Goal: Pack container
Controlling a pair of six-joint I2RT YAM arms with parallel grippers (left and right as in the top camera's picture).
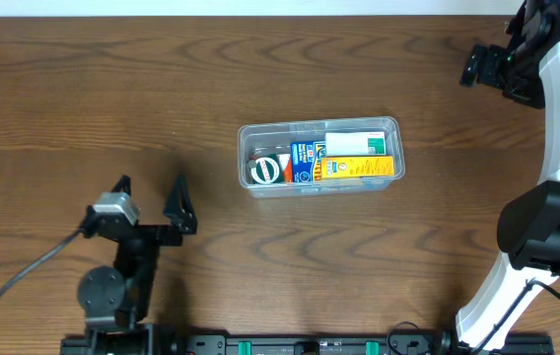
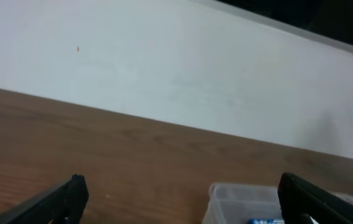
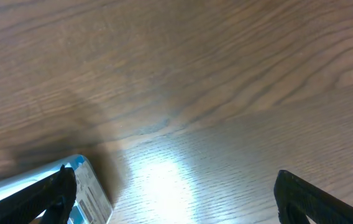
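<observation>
The bench (image 1: 83,89) is dark brown wood with a wavy grain, bare over most of its top. The container (image 1: 319,125), a clear plastic tub with rounded corners, lies flat on it, ahead of the left tool (image 1: 152,187) and off to its right, well apart from it. It is farther still from the right tool (image 1: 497,74), which hangs over the far right corner. Inside the tub are a blue box (image 1: 305,163), a yellow box (image 1: 359,168), a white-and-green box (image 1: 359,144) and a round green-and-white item (image 1: 264,172).

Both tools are released, jaws spread wide with nothing between them. From the left wrist, the tub's near corner (image 2: 238,196) shows low between the black fingers (image 2: 71,196), closer to the right one. Beyond it, the wood ends at a plain pale wall (image 2: 164,68), with a dark gap (image 2: 325,18) above that.

Under the right tool, the grain carries a bright patch of glare (image 3: 164,171). The corner of the tub, with a pale pack inside, sits just beside that tool's left finger (image 3: 46,196).

A black cable (image 1: 24,271) curls across the wood behind the left tool.
</observation>
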